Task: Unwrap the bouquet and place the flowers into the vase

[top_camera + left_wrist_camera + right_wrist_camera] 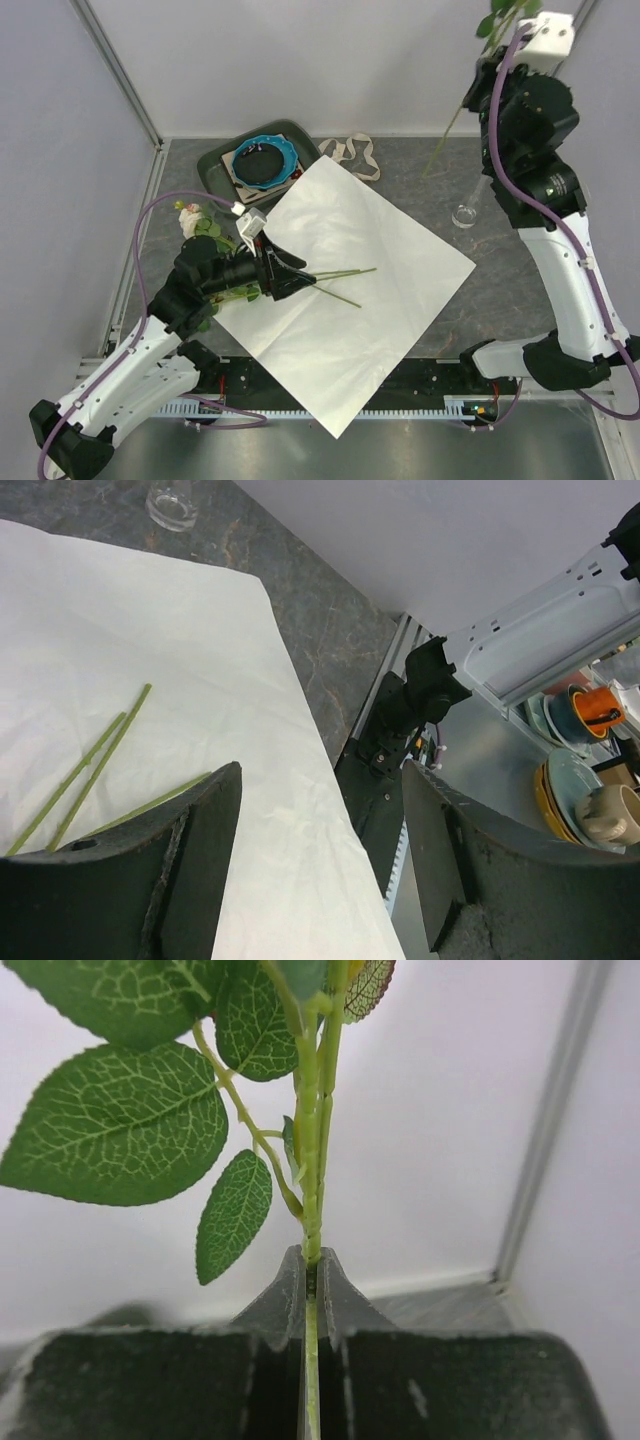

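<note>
My right hand (308, 1282) clamps a flower stem (311, 1222) near the vase (465, 213), left hand (320, 815) apart; next I aim its tip inside.

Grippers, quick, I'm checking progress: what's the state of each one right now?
Left gripper: open, holding nothing.
Right gripper: closed on a flower stem.
</note>
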`<state>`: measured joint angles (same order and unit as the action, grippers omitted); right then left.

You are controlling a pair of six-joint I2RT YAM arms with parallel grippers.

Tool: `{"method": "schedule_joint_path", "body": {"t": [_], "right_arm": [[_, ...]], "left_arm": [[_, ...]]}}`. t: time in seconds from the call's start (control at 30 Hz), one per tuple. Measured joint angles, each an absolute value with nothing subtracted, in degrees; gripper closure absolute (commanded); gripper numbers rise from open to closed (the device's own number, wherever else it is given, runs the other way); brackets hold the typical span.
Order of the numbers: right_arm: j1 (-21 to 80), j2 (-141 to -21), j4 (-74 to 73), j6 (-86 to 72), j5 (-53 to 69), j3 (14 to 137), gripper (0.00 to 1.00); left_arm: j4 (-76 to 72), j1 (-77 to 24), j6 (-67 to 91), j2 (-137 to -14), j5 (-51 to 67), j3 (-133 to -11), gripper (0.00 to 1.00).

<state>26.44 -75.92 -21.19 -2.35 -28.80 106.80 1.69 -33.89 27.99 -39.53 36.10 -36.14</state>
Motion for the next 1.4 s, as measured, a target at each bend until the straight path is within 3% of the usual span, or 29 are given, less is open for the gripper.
{"method": "schedule_joint_path", "body": {"t": [0.17,0.4,1.4], "right_arm": [[22.7,-81.9,-18.9,5.4,-37.1,118.1,1.00],[19.4,-88.1,-16.7,13.4,-41.1,123.5,1.00],[4.3,-90.0,-15.1,5.7,-31.2,114.6,1.00]], "left_arm": [[2.1,-33.9,28.0,-39.8,35.8,-36.0,0.28],[3.4,-33.9,27.9,-40.2,34.3,-36.0,0.28],[4.2,-33.9,27.3,-43.3,32.9,-36.0,0.30]]}}
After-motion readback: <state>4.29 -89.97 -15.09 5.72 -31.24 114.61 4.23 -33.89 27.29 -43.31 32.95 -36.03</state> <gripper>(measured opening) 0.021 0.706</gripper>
